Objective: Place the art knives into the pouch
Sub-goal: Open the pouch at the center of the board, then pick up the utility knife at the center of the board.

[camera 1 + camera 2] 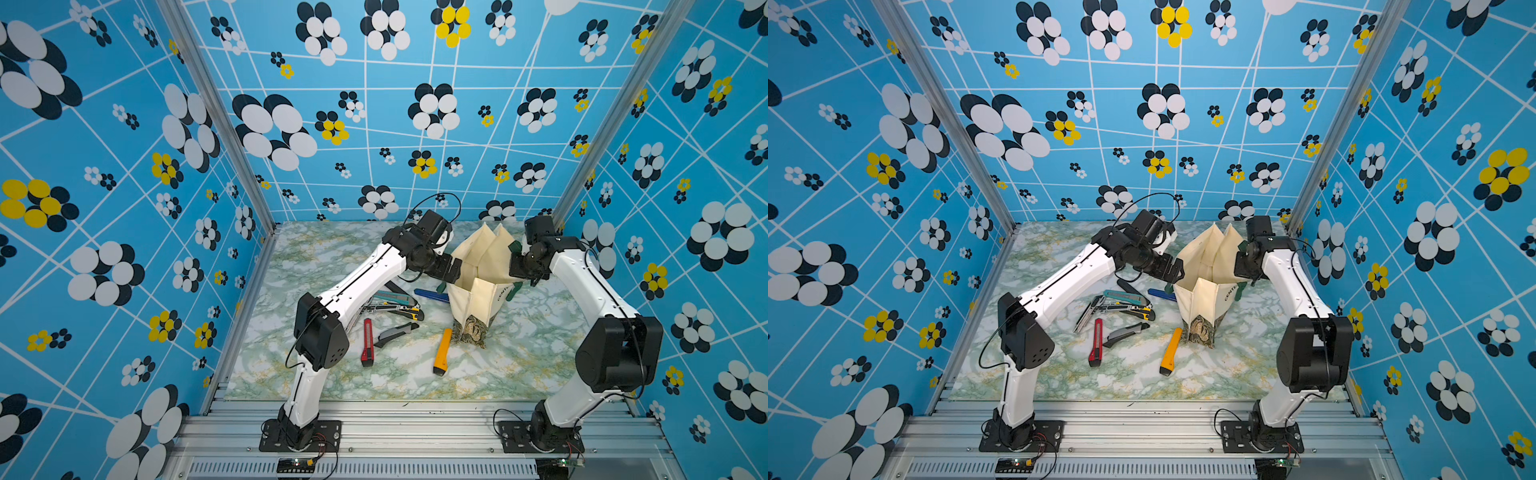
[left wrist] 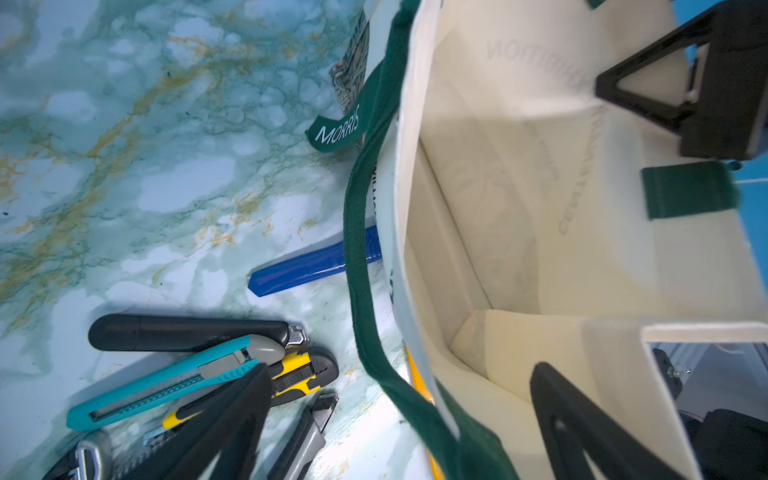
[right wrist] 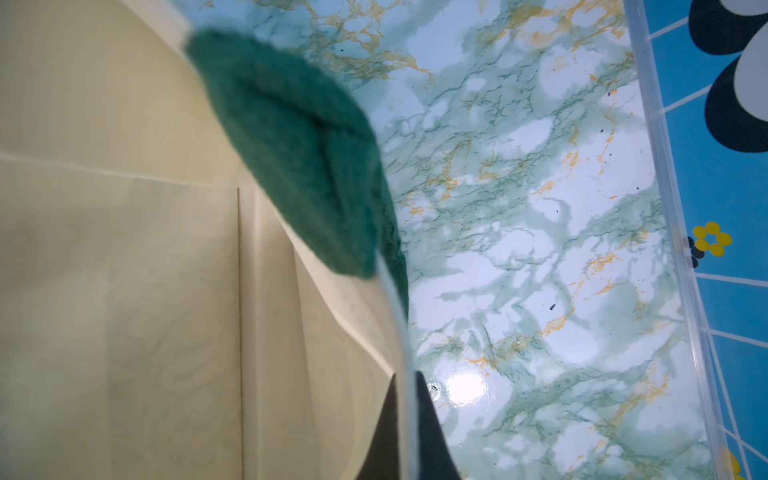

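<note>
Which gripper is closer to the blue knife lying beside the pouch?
Left. The left gripper, open, straddles the pouch rim right above the blue knife. The right gripper is shut on the rim at the far side of the pouch mouth, away from that knife.

In both top views the folded walls of the pouch (image 1: pixel 478 266) hide its bottom, and we read only a few letters of its print. The left arm (image 1: pixel 361 282) covers part of the knife pile (image 1: pixel 395 307) toward the left edge of the surface (image 1: pixel 519 353). In the left wrist view the blue knife (image 2: pixel 299 266) runs behind the pouch. In the right wrist view the green handle (image 3: pixel 299 158) is blurred, the right gripper (image 3: pixel 409 386) cut off.
</note>
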